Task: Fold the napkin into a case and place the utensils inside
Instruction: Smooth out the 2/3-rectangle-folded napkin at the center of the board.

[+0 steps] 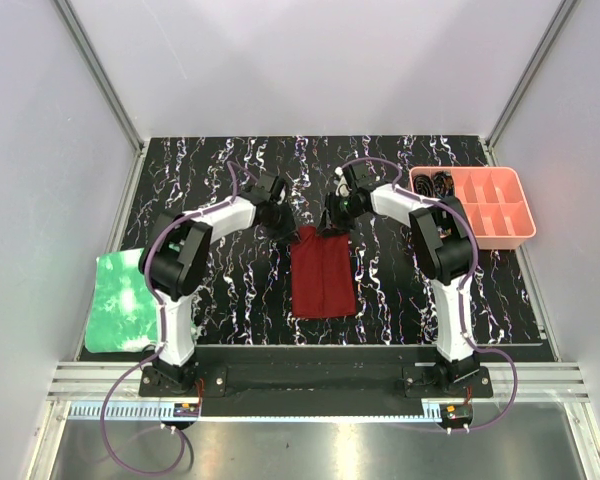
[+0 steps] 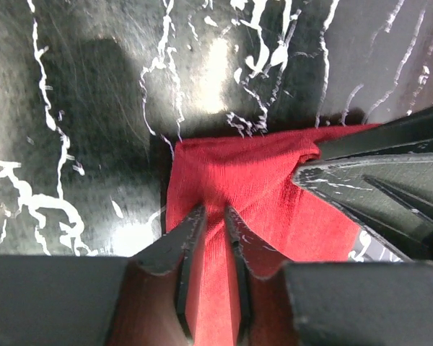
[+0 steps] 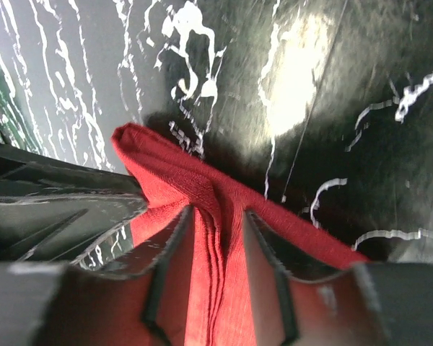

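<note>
Napkin point(image 1: 323, 277), folded into a maroon rectangle, lies mid-way across the table point(image 1: 230, 290). At its far edge the left gripper point(image 2: 213, 210) pinches the cloth; the right gripper point(image 3: 218, 210) straddles a raised, layered fold, grip unclear.

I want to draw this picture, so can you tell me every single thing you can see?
table: one, black with white streaks, under everything
napkin: one, dark red, folded, middle of table
green sheet: one, bright green, crinkled, table's left edge
pink tray: one, pink, with compartments, far right
coiled items: a few, dark, tray's far-left compartment
left gripper: one, black, pinching napkin's far edge
right gripper: one, black, fingers around napkin's far edge
</note>
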Tool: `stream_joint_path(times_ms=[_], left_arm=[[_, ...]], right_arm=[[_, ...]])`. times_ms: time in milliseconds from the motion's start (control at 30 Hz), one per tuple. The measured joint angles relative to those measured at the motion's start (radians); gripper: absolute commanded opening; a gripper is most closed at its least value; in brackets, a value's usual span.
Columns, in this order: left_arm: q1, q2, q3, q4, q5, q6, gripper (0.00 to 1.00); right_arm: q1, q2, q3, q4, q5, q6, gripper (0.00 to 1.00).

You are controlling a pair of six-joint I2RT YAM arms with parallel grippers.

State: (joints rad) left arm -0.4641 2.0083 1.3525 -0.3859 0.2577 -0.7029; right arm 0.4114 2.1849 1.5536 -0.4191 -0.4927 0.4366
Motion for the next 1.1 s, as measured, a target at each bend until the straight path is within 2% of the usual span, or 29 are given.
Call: stream_joint_path(times_ms=[67, 267, 367, 467, 500, 600, 800, 1100], left_arm=[[0.0, -0.022, -0.001, -0.01, 0.0, 0.0, 0.25], [-0.018, -0.149, -0.06, 0.014, 0.01, -0.006, 0.24], [-0.055, -0.219, -0.15, 0.046, 0.019, -0.014, 0.22], [-0.103, -0.271, -0.267, 0.076, 0.033, -0.033, 0.2], [-0.119, -0.283, -0.303, 0.079, 0.038, -0.039, 0.2], [-0.162, -0.32, -0.4, 0.082, 0.048, -0.057, 0.2], [-0.207, -0.398, -0.54, 0.119, 0.051, -0.086, 0.18], [-0.221, -0.445, -0.592, 0.15, 0.061, -0.111, 0.2]], right_arm=[[0.0, -0.015, -0.006, -0.006, 0.0, 0.0, 0.49], [0.011, -0.185, -0.156, -0.011, 0.0, 0.012, 0.51], [0.05, -0.28, -0.263, 0.008, 0.002, 0.031, 0.47], [0.13, -0.346, -0.377, 0.06, -0.006, 0.063, 0.39], [0.161, -0.36, -0.413, 0.079, -0.008, 0.08, 0.33], [0.243, -0.394, -0.519, 0.139, -0.025, 0.127, 0.26], [0.264, -0.459, -0.685, 0.196, -0.018, 0.176, 0.22], [0.261, -0.518, -0.705, 0.211, 0.004, 0.195, 0.22]])
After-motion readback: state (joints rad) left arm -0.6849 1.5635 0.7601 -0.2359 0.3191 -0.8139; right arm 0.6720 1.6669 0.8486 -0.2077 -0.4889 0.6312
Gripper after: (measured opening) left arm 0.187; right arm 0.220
